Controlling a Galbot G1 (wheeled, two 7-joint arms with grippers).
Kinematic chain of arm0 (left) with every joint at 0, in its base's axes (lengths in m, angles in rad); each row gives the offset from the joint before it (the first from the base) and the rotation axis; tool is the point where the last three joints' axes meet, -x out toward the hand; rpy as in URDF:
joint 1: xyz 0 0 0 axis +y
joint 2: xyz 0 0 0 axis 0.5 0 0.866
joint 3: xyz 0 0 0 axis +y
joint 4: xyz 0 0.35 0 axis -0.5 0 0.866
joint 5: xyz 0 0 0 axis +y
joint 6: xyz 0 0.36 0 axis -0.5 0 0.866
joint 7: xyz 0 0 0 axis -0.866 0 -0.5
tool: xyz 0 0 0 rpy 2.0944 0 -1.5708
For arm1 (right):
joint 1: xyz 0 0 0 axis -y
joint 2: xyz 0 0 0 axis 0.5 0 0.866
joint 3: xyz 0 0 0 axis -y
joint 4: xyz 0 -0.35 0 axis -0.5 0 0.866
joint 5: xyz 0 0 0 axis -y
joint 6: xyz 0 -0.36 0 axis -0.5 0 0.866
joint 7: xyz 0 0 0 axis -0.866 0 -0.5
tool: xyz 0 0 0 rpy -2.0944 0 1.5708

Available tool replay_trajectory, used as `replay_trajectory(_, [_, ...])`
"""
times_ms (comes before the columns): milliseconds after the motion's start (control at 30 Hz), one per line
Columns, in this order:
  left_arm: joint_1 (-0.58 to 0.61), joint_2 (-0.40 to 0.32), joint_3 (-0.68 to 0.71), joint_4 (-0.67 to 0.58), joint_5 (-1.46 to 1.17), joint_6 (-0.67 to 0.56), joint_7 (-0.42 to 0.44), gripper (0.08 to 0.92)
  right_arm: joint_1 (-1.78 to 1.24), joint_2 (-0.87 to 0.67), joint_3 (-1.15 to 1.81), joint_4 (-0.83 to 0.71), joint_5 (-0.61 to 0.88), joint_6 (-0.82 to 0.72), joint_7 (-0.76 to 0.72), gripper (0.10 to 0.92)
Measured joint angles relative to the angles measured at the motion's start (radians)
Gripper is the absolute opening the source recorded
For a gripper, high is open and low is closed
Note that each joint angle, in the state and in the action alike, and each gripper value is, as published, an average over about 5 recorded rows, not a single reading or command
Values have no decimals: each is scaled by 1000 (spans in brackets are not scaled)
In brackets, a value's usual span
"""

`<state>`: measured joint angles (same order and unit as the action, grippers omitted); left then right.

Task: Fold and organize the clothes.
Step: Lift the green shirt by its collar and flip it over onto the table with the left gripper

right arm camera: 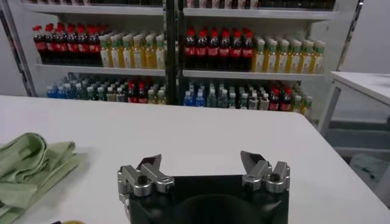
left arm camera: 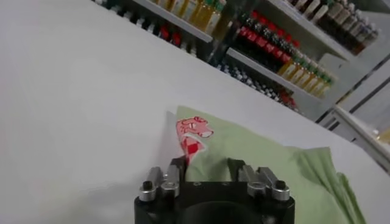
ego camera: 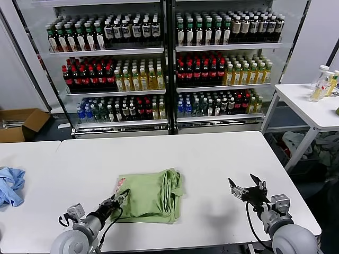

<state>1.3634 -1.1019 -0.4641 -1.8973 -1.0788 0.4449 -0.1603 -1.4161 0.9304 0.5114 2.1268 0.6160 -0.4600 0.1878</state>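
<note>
Green folded shirt [ego camera: 151, 194] lies near the front edge of the white table [ego camera: 212, 153]. Left gripper [ego camera: 121, 198] sits at the shirt's left edge, fingers spread over the cloth. Only the left wrist view resolves the red-and-white print [left arm camera: 192, 135]; no lettering is legible. Right gripper [ego camera: 247, 186] hovers released, well apart. A blue garment [ego camera: 10, 185] lies far left.
</note>
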Motion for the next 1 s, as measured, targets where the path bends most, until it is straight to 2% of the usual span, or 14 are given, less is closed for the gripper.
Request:
replay_trajectory(267, [0,-27,-22,6,-105,-7,11,228,-15,2,13,8,0,-1,2,823])
replay_trajectory(467, [9,-49,-44,-1,-175,-13,16,120,-18,3,16,16,1,-1,3,823])
replay_trajectory(633, [27,-47,-87,-18,-220,-5,10,107,-13,6,20,17,7,0,1,823])
replay_trajectory(767, [57,-20,-168,-37,-250,8,4,107,-3,13,16,14,14,3,-2,823])
replay_trajectory(1000, [117,107,-413,-52,-267,59,23,107,22,24,0,16,19,8,-4,823])
